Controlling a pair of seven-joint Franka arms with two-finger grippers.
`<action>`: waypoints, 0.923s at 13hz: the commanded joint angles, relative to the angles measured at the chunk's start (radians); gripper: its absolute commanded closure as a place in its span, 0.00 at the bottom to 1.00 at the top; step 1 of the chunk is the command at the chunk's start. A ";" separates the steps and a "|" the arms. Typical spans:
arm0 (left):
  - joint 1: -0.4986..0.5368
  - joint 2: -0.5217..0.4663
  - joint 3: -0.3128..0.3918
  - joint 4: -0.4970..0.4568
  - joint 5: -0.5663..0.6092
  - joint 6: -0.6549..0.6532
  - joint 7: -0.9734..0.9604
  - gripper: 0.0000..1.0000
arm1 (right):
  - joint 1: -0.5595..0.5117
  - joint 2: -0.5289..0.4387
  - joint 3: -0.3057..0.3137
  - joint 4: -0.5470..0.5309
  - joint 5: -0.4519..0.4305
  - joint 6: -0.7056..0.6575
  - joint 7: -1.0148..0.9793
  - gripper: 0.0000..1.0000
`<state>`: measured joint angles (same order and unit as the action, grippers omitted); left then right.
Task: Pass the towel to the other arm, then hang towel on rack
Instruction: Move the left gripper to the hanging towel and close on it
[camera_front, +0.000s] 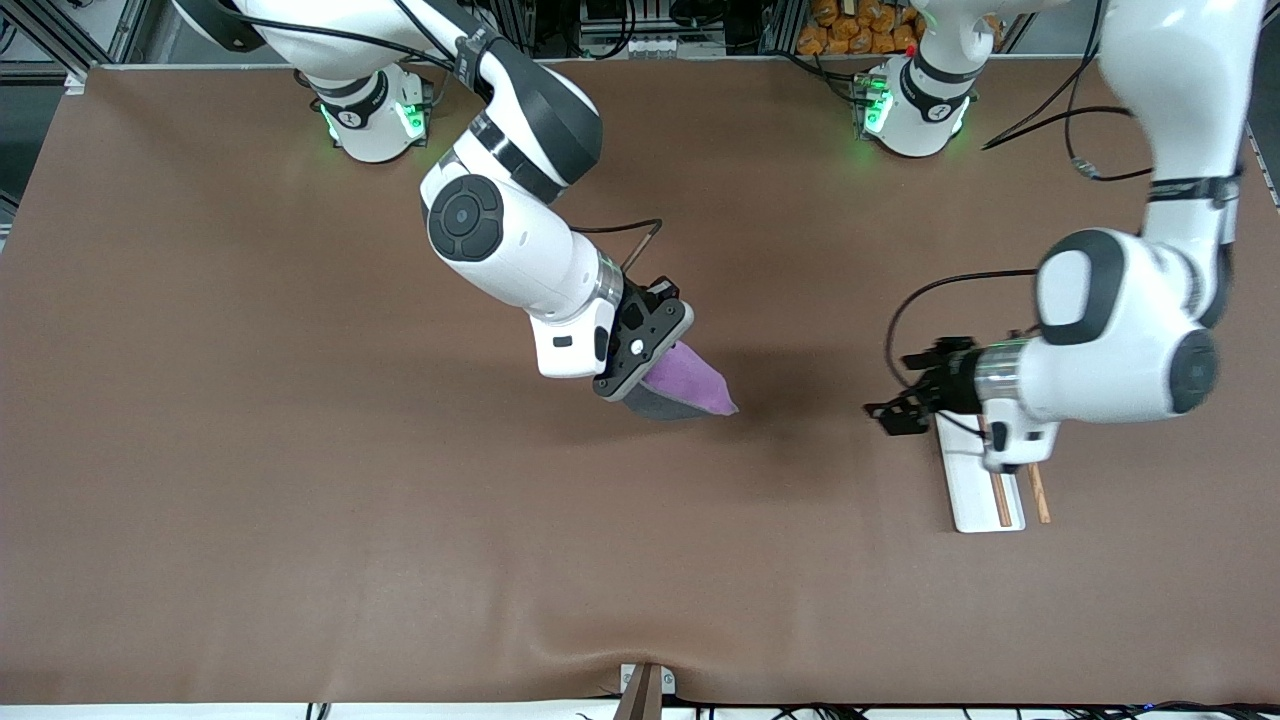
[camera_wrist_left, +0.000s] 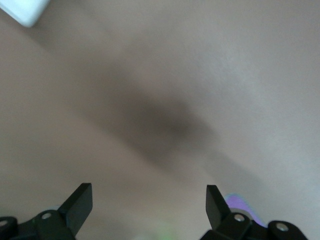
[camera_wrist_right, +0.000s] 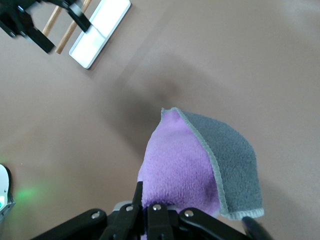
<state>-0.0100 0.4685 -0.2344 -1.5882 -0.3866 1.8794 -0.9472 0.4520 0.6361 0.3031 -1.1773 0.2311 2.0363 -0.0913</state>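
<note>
1. Front view: towel (camera_front: 690, 385) held in the air over mid-table, clamped at one edge in the right gripper (camera_front: 650, 375), purple face and grey reverse both hanging free toward the left arm's end.
2. Risk: little cloth within the jaws; a slip or a tug during handover likely to drop the towel to the table (camera_front: 300, 500).
3. Risk: free flap limp and folded; likely to sag away from the left gripper's approach, giving a miss or a grab of only one layer.
4. Right arm: reached out from its base, wrist angled down and toward the left arm.
5. Left gripper (camera_front: 900, 405): jaws wide and empty, turned sideways toward the towel, well apart from it, over the rack (camera_front: 975, 490).
</note>
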 joint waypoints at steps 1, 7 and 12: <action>-0.048 0.083 0.003 0.072 -0.023 0.065 -0.102 0.00 | -0.003 -0.003 0.005 -0.005 0.017 0.010 0.018 1.00; -0.177 0.160 0.004 0.097 -0.089 0.207 -0.264 0.00 | -0.001 -0.003 0.005 -0.005 0.017 0.010 0.016 1.00; -0.203 0.168 0.004 0.096 -0.150 0.208 -0.308 0.00 | 0.000 -0.003 0.005 -0.005 0.017 0.010 0.016 1.00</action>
<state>-0.1995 0.6251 -0.2362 -1.5157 -0.4887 2.0868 -1.2407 0.4537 0.6369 0.3037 -1.1773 0.2312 2.0366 -0.0862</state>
